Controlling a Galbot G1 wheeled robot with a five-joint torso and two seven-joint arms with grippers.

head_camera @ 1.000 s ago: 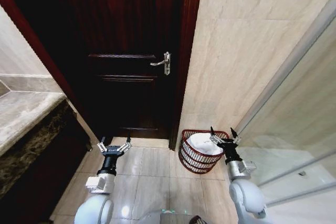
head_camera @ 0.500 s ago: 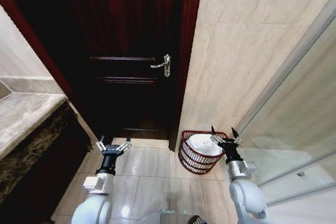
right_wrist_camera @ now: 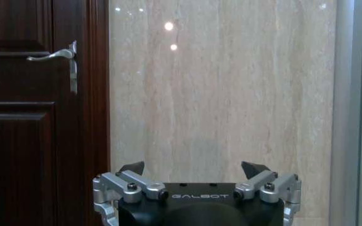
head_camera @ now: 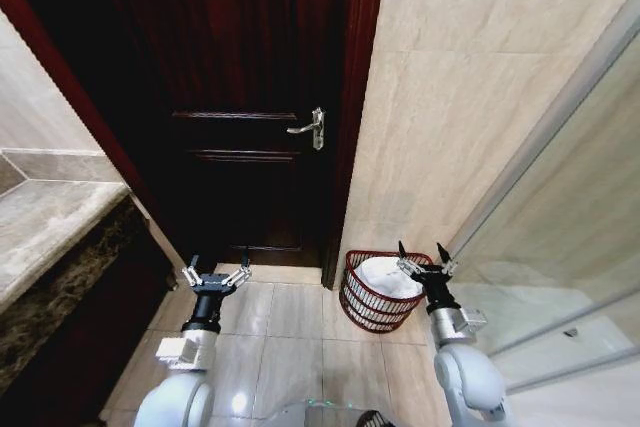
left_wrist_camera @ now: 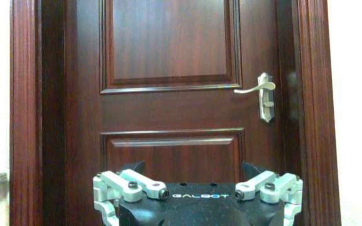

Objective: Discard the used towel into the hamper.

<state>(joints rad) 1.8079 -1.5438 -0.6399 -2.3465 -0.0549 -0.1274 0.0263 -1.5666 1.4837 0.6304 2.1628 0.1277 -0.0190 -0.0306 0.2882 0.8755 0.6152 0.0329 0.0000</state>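
Both jaws spread and empty: my right gripper (head_camera: 421, 258) above the round red-brown wicker hamper (head_camera: 362, 304) holding the white towel (head_camera: 385, 275), my left gripper (head_camera: 216, 272) over floor tiles (head_camera: 290, 312).

The right hand (right_wrist_camera: 193, 170) is empty, its two dark fingertips (right_wrist_camera: 132, 167) spread wide apart and pointing at a beige marble-look tiled wall (right_wrist_camera: 222, 94). Beside the wall stands a dark wooden door (right_wrist_camera: 27, 117) with a silver lever handle (right_wrist_camera: 58, 59). A pale vertical metal frame (right_wrist_camera: 344, 113) borders the wall's other side.
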